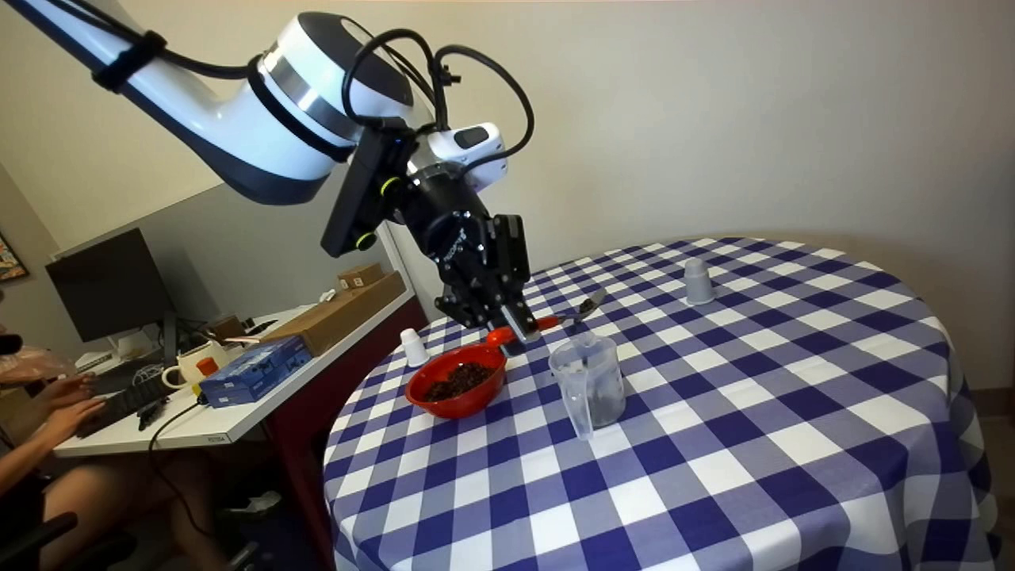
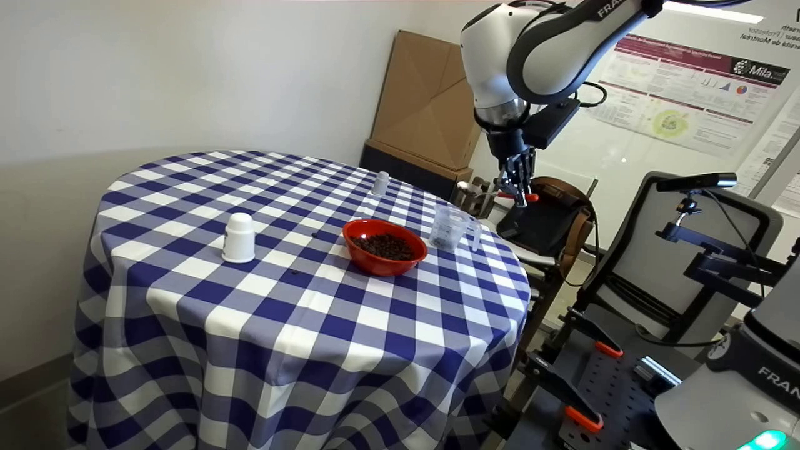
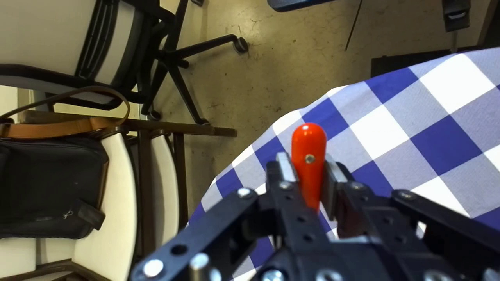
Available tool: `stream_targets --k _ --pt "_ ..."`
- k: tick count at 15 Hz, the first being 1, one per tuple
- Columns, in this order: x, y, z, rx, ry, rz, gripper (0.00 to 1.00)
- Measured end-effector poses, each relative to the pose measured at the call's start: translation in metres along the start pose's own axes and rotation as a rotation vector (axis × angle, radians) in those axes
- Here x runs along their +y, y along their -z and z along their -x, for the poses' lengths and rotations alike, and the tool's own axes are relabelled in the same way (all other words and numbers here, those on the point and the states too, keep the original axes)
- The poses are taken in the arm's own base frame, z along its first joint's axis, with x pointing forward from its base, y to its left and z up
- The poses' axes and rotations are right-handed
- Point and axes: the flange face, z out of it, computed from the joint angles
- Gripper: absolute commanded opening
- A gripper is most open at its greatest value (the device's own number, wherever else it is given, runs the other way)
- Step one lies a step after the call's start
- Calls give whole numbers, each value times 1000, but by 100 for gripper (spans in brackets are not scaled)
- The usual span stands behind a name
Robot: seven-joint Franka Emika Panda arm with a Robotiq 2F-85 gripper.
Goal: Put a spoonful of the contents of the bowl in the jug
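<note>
1. The spoon (image 1: 548, 323) is clamped by its red handle in the tool (image 3: 310, 169), whose jaws are closed on it; in the wrist view, the handle's lower part is covered by the tool.
2. In an exterior view, the spoon's head is seen loaded with dark bits, just above the jug (image 1: 603, 388); whether it is held directly over the opening cannot be told.
3. The jug is stood on the counter (image 2: 187, 200), near the bowl (image 2: 382, 267); through its cloudy wall, what may lie inside cannot be made out.
4. The bowl is partly filled with dark contents (image 2: 387, 247), too fine-grained to be identified.
5. Two specks (image 2: 295, 271) are seen on the counter, too small to be named.
6. A person (image 1: 36, 450) is cut off by the left edge of an exterior view.
</note>
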Motion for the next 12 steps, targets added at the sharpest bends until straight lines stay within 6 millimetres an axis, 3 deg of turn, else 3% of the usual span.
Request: stream_targets --k 12 --pt "-12 6 -2 26 -21 116 11"
